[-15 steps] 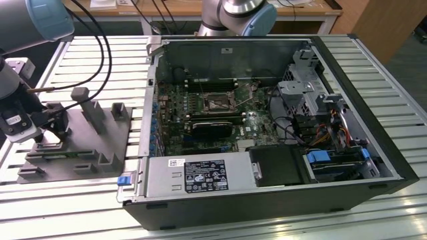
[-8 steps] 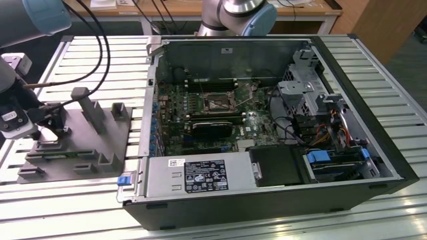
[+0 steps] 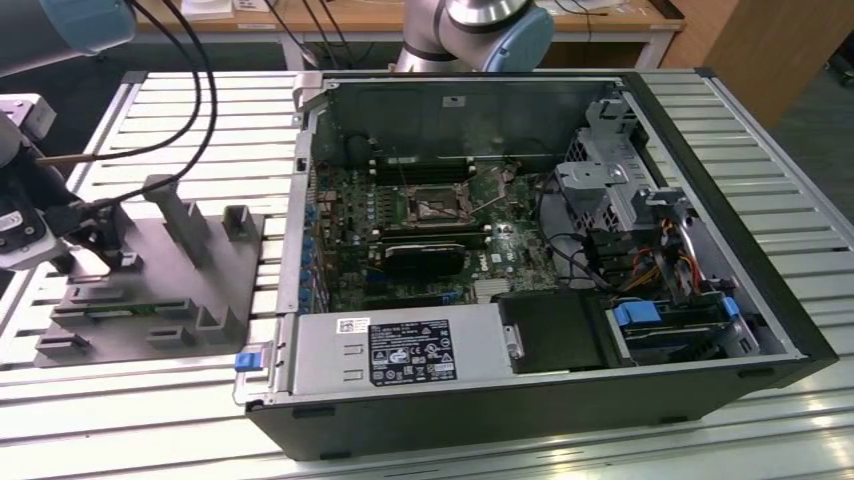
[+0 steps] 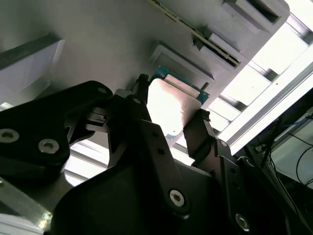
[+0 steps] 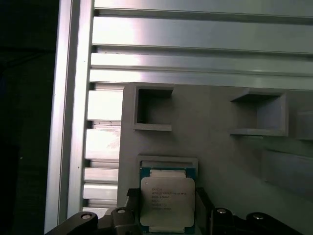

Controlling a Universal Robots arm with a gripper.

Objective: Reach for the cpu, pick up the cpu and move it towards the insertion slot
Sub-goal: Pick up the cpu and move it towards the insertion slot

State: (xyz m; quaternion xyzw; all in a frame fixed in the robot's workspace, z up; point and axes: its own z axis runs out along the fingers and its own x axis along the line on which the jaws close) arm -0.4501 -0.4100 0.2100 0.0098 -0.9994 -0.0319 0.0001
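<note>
The cpu (image 5: 167, 201), a small square chip with a silver top and a teal rim, lies at its shallow nest on the grey fixture block (image 5: 220, 147). My gripper (image 5: 167, 196) straddles it, and the dark fingers (image 5: 202, 196) press against two opposite edges. In the second wrist view the shiny cpu (image 4: 168, 105) sits between the black fingertips of the gripper (image 4: 171, 100). The exterior view places the gripper (image 3: 107, 245) low over the fixture (image 3: 147, 290) at its left. The insertion slot (image 3: 434, 207), a silver-framed socket, is on the motherboard inside the open computer case (image 3: 534, 400).
Upright posts (image 3: 174, 215) rise from the fixture close to the gripper. Black cables (image 3: 200, 90) hang from the arm. The case's walls, a power supply (image 3: 400, 350) and a drive cage (image 3: 607, 190) surround the motherboard. A second robot base (image 3: 481, 30) stands behind the case.
</note>
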